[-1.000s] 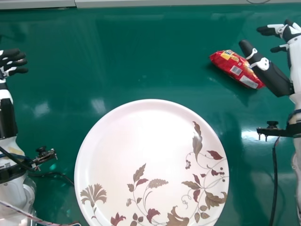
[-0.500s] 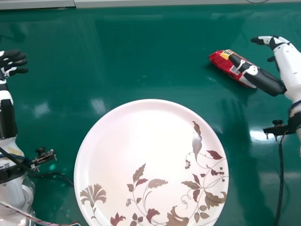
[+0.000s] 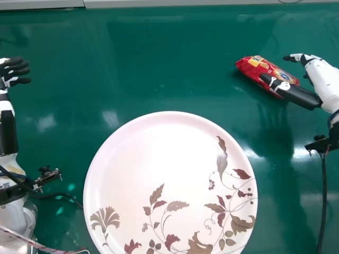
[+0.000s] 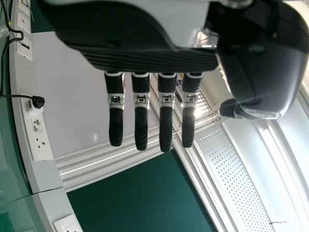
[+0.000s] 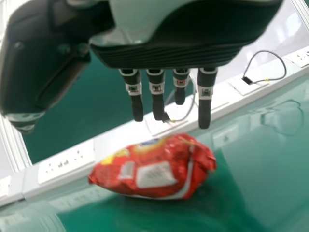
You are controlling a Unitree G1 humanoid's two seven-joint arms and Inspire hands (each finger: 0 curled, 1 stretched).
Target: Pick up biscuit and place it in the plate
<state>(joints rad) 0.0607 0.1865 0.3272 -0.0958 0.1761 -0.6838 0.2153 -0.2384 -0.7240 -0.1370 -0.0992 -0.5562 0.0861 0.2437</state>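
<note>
A red biscuit packet [image 3: 253, 68] lies on the green table at the upper right, partly covered by the thumb of my right hand [image 3: 312, 66]. In the right wrist view the packet [image 5: 157, 166] rests on the table just off the fingertips of my right hand [image 5: 169, 58], whose fingers are straight and hold nothing. The large white plate [image 3: 153, 153] with a leaf pattern sits at the front middle. My left hand [image 3: 15, 71] stays at the left edge, open; in the left wrist view the left hand [image 4: 145, 58] has straight fingers.
A pale ledge [image 3: 185, 2] runs along the table's far edge, with sockets [image 5: 67, 163] on it in the right wrist view. A black cable [image 3: 322, 211] hangs from the right wrist, and another [image 3: 53, 195] runs beside the plate's left side.
My right hand has swung left and a little lower, bringing its thumb over the packet and then down toward its near side. The packet and plate have stayed put.
</note>
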